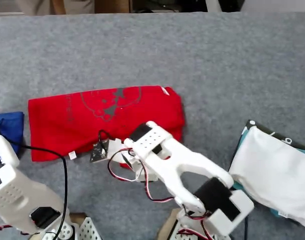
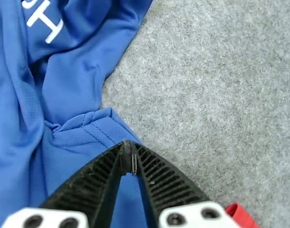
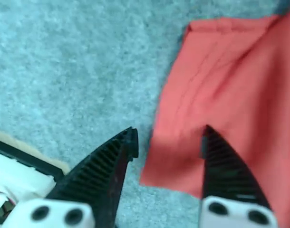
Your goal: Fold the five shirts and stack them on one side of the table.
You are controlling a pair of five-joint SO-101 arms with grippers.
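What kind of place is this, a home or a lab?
Probably a robotics lab bench: a white robot arm works over a grey felt-covered table, with a red shirt and a blue shirt on it for folding.

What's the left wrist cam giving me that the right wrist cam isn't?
Left wrist: the crumpled blue shirt with white lettering, under the shut left gripper. Right wrist: the open right gripper straddling the edge of the red shirt. Both: the grey table cover, plus a red sliver beside the left gripper, probably that same shirt.
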